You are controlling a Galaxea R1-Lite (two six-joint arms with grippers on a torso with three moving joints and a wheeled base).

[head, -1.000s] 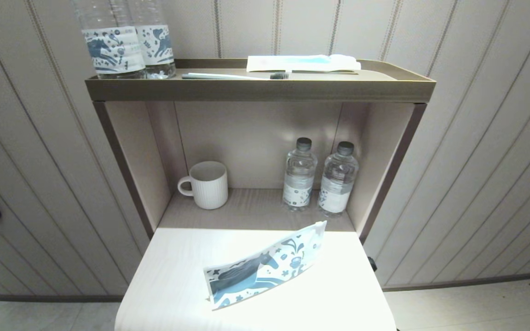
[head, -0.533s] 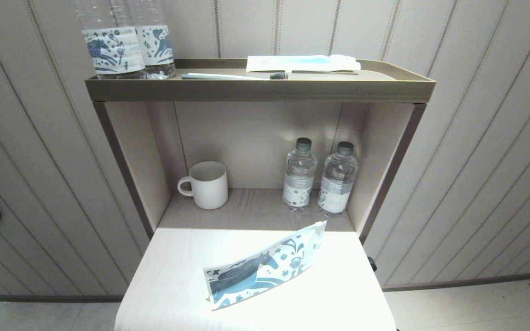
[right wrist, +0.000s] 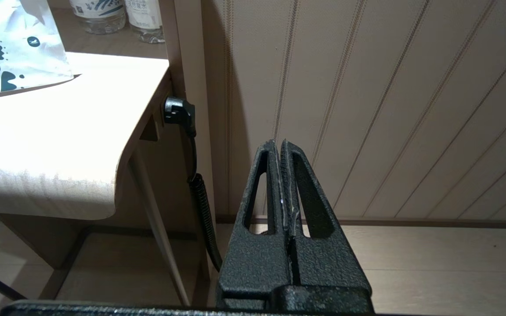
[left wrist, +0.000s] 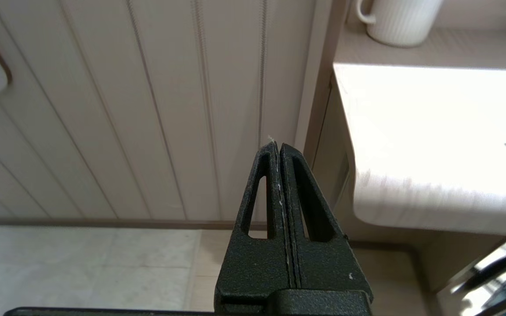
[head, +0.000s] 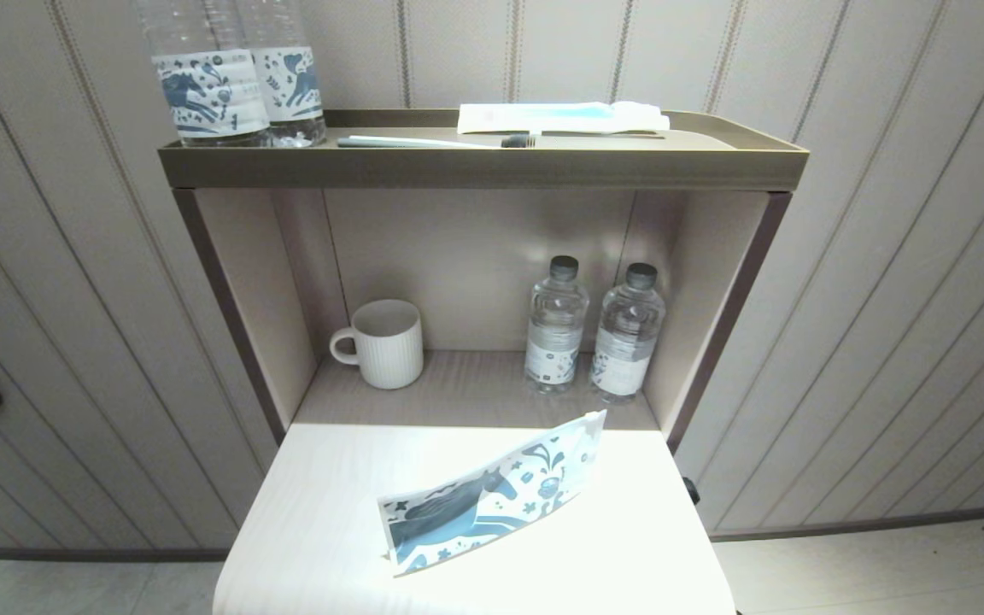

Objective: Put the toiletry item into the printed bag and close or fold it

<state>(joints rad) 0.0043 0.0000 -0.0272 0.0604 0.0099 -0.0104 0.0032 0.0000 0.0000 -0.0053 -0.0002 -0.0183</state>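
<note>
The printed bag, white with a dark blue horse and doodles, lies slantwise on the white table, its far end raised towards the shelf. Part of the bag also shows in the right wrist view. No white comb shows in any view. My left gripper hangs shut and empty below and to the left of the table, facing the panelled wall. My right gripper is shut and empty, low at the table's right side. Neither gripper appears in the head view.
A white mug and two small water bottles stand in the lower shelf behind the table. The top shelf holds two horse-label bottles, a toothbrush and a white-and-blue packet. A black coiled cable hangs by the table's right leg.
</note>
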